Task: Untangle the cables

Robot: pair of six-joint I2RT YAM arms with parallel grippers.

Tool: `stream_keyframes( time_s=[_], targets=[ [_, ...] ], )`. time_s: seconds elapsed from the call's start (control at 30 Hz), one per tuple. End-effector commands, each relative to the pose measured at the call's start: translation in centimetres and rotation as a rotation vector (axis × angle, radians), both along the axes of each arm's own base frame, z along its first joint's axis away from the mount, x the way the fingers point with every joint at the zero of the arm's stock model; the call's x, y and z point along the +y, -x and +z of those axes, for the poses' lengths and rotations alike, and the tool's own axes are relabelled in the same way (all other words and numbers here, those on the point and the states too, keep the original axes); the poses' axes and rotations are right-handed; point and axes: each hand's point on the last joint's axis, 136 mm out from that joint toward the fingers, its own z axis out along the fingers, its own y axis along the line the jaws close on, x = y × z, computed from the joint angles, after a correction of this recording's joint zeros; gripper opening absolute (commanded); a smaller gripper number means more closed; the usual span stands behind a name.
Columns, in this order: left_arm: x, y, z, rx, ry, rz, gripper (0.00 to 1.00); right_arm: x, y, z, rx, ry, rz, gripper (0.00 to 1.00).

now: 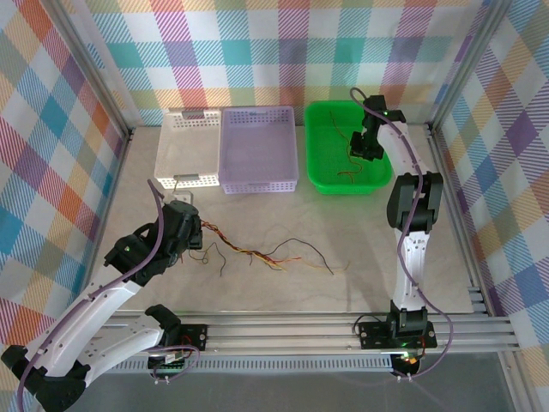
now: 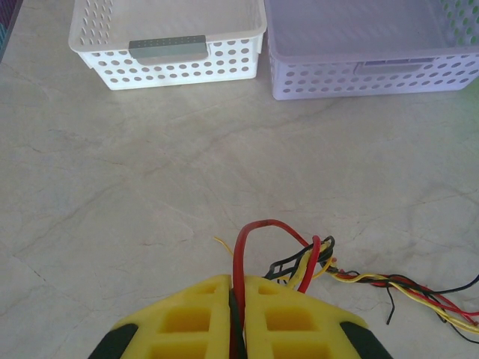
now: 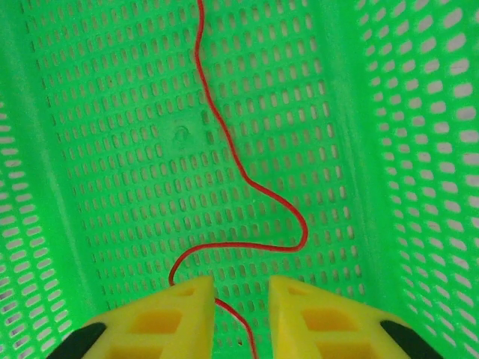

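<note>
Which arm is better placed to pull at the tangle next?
Left, probably: the left gripper is shut on a red wire at the tangle; the right gripper hangs open over the green basket.

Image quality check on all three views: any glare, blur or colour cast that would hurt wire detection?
Top external: even, diffuse light with soft shadows, but the cables are hair-thin and hard to resolve. Left wrist: table and white basket are sharp with no harsh glare; the yellow jaws at the bottom edge are slightly soft. Right wrist: heavy saturated green from the green basket, yet the red cable stays crisp.
</note>
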Motion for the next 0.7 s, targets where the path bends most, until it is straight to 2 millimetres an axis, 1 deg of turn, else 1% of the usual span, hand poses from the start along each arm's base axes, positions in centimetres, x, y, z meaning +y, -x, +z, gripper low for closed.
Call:
stream_keyframes(
  time_s=[0.0,0.1,0.2,0.23,0.3,0.33,0.4,0.43,0.47,0.57,0.63,0.67],
  targets=[
    [-0.4,0.1,0.0,-0.006,-0.002,-0.024,0.00,0.0,0.1,6.2,-0.109,-0.025,-0.004,0.28],
    [-0.5,0.1,0.1,-0.008,-0.004,-0.028,0.00,1.4,0.4,9.4,-0.174,-0.111,0.012,0.33],
    [-0.5,0.2,0.2,-0.013,0.001,-0.031,0.00,4.0,1.3,13.4,-0.264,-0.234,0.064,0.35],
    [-0.6,0.2,0.2,-0.014,0.002,-0.034,0.00,4.9,1.9,14.4,-0.283,-0.269,0.083,0.36],
    [-0.6,0.3,0.3,-0.017,0.006,-0.036,0.00,7.6,3.5,16.9,-0.351,-0.374,0.149,0.41],
    [-0.7,0.3,0.4,-0.020,0.010,-0.041,0.00,8.7,4.4,17.8,-0.377,-0.426,0.179,0.43],
    [-0.9,0.4,0.6,-0.026,0.024,-0.054,0.00,11.9,6.9,19.6,-0.430,-0.542,0.281,0.47],
    [-1.1,0.5,0.7,-0.030,0.034,-0.062,0.00,13.1,8.1,19.9,-0.438,-0.570,0.324,0.48],
    [-1.3,0.6,0.8,-0.034,0.046,-0.073,0.00,14.6,9.7,20.5,-0.454,-0.591,0.382,0.49],
    [-2.0,0.8,1.3,-0.050,0.088,-0.115,0.00,18.6,15.0,20.3,-0.463,-0.626,0.554,0.53],
    [-2.8,1.1,1.8,-0.070,0.125,-0.158,0.00,20.7,18.7,19.4,-0.464,-0.637,0.650,0.55],
    [-3.3,1.3,2.1,-0.079,0.152,-0.187,0.00,21.7,20.8,18.6,-0.464,-0.634,0.690,0.56]
  ],
)
